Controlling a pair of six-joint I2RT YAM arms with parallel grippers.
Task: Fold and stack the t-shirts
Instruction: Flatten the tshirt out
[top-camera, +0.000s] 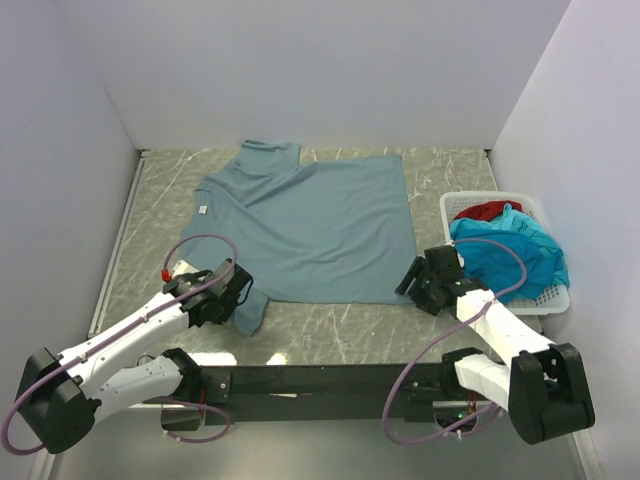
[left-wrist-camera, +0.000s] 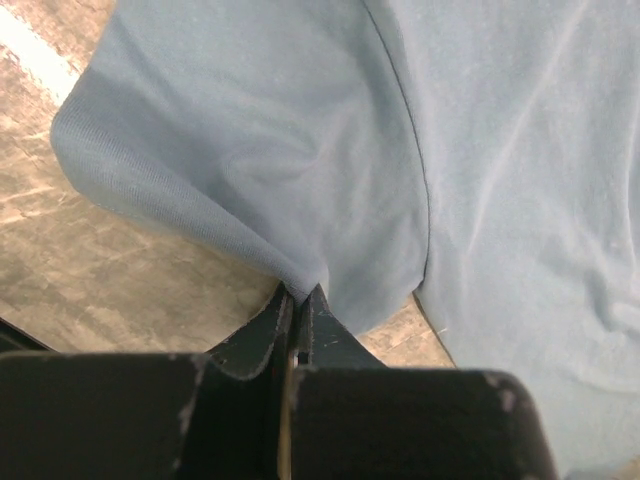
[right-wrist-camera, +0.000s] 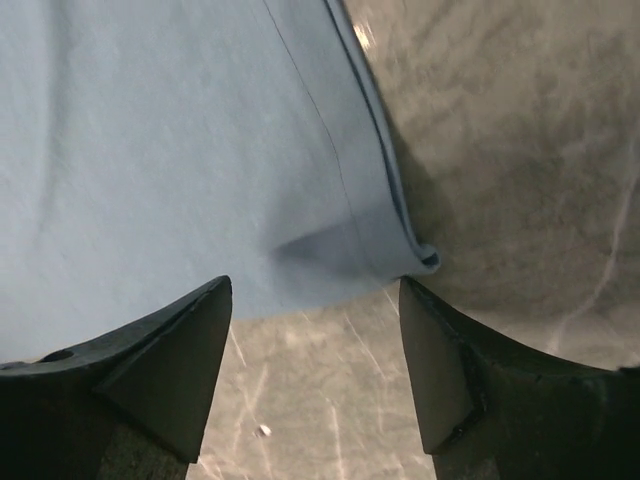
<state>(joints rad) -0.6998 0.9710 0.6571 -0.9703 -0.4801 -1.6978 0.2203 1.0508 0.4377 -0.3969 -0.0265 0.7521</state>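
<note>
The large grey-blue t-shirt (top-camera: 315, 225) lies spread flat on the marble table. My left gripper (top-camera: 240, 295) is shut on its near left sleeve (left-wrist-camera: 250, 190), the cloth pinched between the fingertips and bunched up. My right gripper (top-camera: 412, 277) is open just off the shirt's near right corner (right-wrist-camera: 405, 250), which lies on the table slightly curled, between and beyond the fingers (right-wrist-camera: 170, 350). A turquoise t-shirt (top-camera: 520, 255) and a red one (top-camera: 487, 210) lie heaped in the white basket.
The white lattice basket (top-camera: 556, 298) stands at the right edge of the table, close beside my right arm. White walls enclose the table on three sides. Bare marble (top-camera: 330, 325) shows along the near edge between the two arms.
</note>
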